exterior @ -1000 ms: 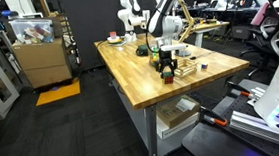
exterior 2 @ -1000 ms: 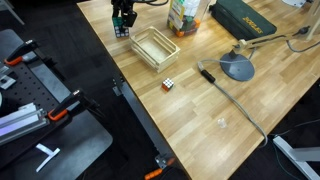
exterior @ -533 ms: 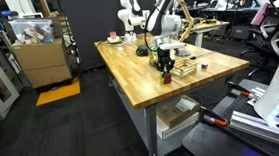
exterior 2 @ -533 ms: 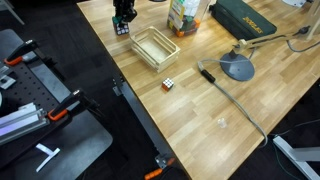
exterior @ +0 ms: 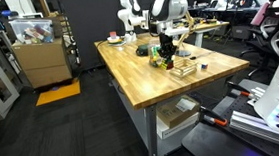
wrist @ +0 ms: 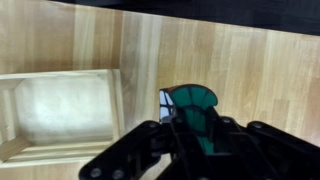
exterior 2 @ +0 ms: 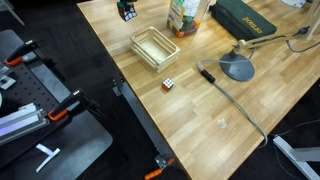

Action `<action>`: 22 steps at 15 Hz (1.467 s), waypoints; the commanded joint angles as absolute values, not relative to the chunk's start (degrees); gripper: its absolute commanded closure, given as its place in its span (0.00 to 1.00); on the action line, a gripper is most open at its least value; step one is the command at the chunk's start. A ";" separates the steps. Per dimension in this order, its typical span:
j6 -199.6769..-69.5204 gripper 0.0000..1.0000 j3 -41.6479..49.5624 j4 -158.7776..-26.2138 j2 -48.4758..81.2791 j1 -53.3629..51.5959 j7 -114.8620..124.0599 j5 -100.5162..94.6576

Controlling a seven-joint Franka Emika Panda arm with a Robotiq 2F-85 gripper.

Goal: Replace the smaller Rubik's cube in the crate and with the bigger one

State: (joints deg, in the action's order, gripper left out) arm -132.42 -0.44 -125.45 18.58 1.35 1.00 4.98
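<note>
Saw, in an exterior view, the gripper [exterior: 164, 54] hanging above the wooden surface [exterior: 140, 83], fingers clamped on the bigger Rubik's cube [exterior: 165, 60], which was clear of the boards. Found the crate [exterior: 186, 69] on the surface, just beside and below the cube.

Saw, in an exterior view from above, the bigger Rubik's cube [exterior 2: 126, 11] at the top edge of frame, held in the gripper [exterior 2: 125, 5], near the crate [exterior 2: 144, 56] but outside it. Found the smaller Rubik's cube [exterior 2: 169, 85] lying on the surface [exterior 2: 200, 115], out of the crate and near its corner. Noted a green case [exterior 2: 243, 18] well apart.

Saw, in the wrist view, dark fingers [wrist: 145, 150] closed on the sides of the bigger Rubik's cube [wrist: 193, 105], its green face toward the camera. Placed it over bare wood just beside the crate wall [wrist: 115, 100].
</note>
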 commanded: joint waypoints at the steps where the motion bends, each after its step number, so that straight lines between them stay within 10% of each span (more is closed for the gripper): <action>1: -138.27 0.94 2.72 -131.99 11.30 0.49 5.16 -1.32; 18: -151.06 0.94 6.44 -132.71 19.79 6.26 12.48 10.96; 22: -150.53 0.46 5.80 -131.05 22.20 6.33 12.19 12.62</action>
